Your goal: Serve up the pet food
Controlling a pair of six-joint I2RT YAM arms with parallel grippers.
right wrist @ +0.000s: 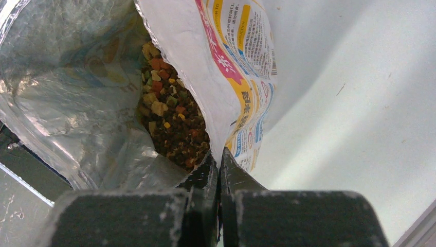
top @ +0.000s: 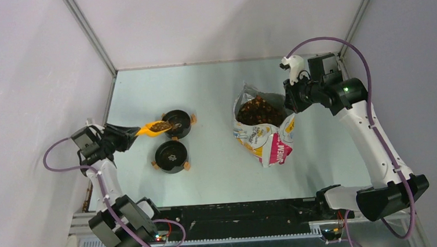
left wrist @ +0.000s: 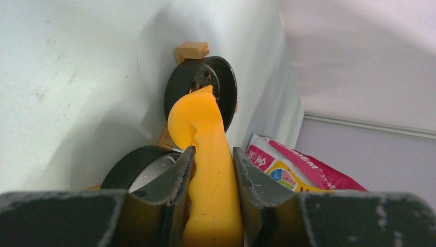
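- Left gripper (left wrist: 213,154) clamps the scoop (top: 150,129) handle; pet food (top: 160,126) in it, over the far bowl (top: 187,116), near the table (top: 220,175) left edge.
- Right gripper (right wrist: 216,158) closed, pinching the bag (top: 268,142) rim.

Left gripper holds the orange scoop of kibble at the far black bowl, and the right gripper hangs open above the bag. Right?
Not quite. The right gripper is not open above the bag: its jaws are shut on the bag's rim, as the right wrist view shows. The rest holds.
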